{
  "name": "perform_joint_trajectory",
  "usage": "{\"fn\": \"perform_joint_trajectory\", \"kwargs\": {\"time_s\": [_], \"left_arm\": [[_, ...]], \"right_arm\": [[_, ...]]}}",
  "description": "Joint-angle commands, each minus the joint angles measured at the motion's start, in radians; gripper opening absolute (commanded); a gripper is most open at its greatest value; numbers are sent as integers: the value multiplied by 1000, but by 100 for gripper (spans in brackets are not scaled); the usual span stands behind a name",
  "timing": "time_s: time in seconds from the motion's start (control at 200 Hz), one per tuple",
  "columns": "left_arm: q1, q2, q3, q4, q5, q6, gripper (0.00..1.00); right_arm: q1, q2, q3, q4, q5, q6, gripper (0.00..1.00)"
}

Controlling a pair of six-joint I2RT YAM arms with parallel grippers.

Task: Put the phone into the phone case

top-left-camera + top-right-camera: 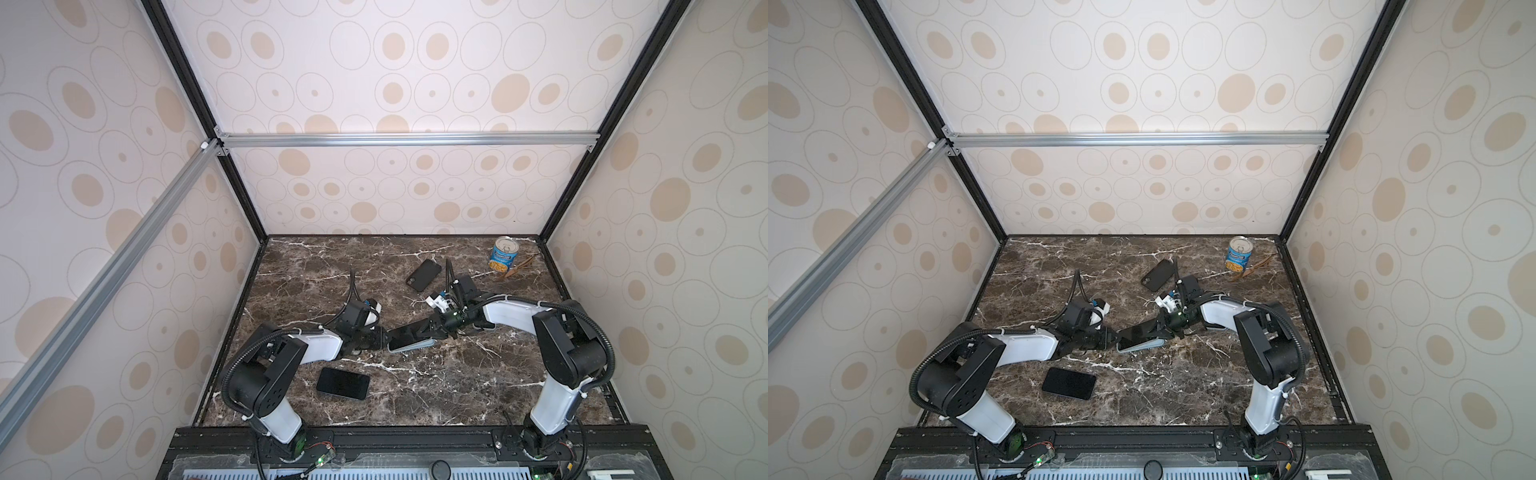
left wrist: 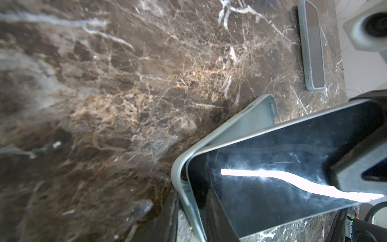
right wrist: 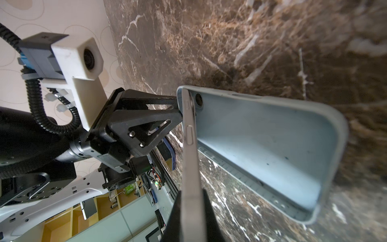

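The phone (image 1: 409, 332) (image 1: 1140, 332) is a dark-screened slab with a silver edge, tilted over the pale blue-grey phone case (image 1: 417, 345) (image 1: 1144, 345) at mid-table. One phone (image 3: 189, 146) end sits inside the case (image 3: 261, 142); the other end is raised. My right gripper (image 1: 428, 328) (image 1: 1159, 328) (image 3: 192, 209) is shut on that raised end. My left gripper (image 1: 384, 336) (image 1: 1113, 334) (image 2: 192, 194) straddles the case (image 2: 251, 121) end wall and the phone (image 2: 272, 178) corner. It stands narrowly open, with a sliver of marble showing beside one finger.
A second dark phone (image 1: 343, 383) (image 1: 1069, 383) lies flat near the front left. A black phone-shaped slab (image 1: 423, 275) (image 1: 1158, 275) lies behind the right wrist. A corn can (image 1: 505, 254) (image 1: 1240, 253) and brown sticks (image 1: 515, 268) stand at the back right corner.
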Motion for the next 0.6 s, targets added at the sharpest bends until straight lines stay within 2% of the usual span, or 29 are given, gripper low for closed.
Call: {"fn": "perform_joint_trajectory", "kwargs": {"time_s": [0.0,0.39,0.595], "left_arm": [[4,19,-14,-1,15,-15,24],[3,30,-17,10,21,-18,25],[3,30,-11,-10,14,-8,26]], "right_arm": [[5,79,-54,-49,142,9,0],[-11,134,-84,34,110,-9,2],[-16,125,-89,33,149,-9,5]]}}
